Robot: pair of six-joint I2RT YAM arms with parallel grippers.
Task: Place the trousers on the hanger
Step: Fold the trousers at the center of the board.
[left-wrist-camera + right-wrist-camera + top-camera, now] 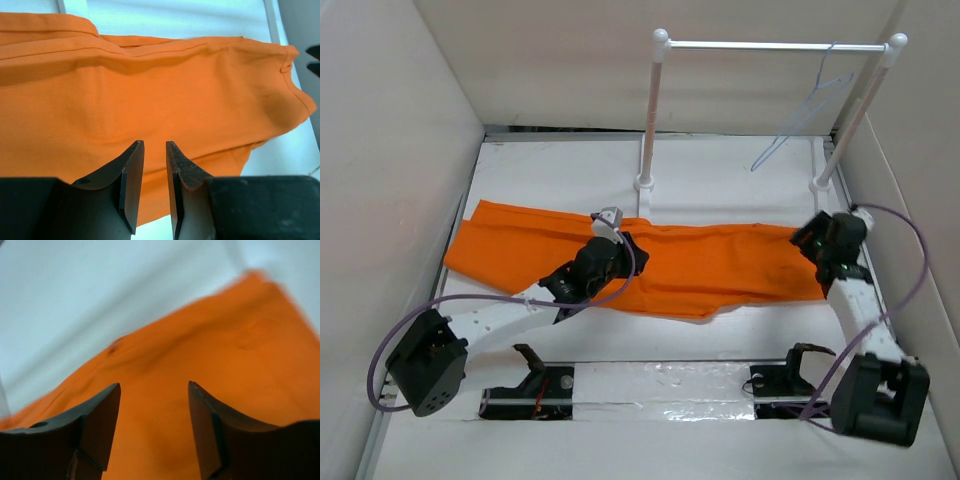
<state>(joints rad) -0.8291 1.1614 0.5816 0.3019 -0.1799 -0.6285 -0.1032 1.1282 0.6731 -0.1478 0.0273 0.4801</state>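
Left hand (154,146): fingers narrowly parted, gripping nothing, low over the middle of the trousers (720,268). Right hand (155,385): fingers wide apart, above the trousers' right end. Only the wrist views show these gaps. Only the top view shows the hanger (812,108), hung on the white rack (770,45) beyond the trousers. Trousers lie flat across the tabletop (720,175).

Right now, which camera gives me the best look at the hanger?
The top external view. Only there does the hanger show, whole, hanging by its hook from the white rack's rod at the far right. The left wrist and right wrist views show none of it, only the orange trousers.
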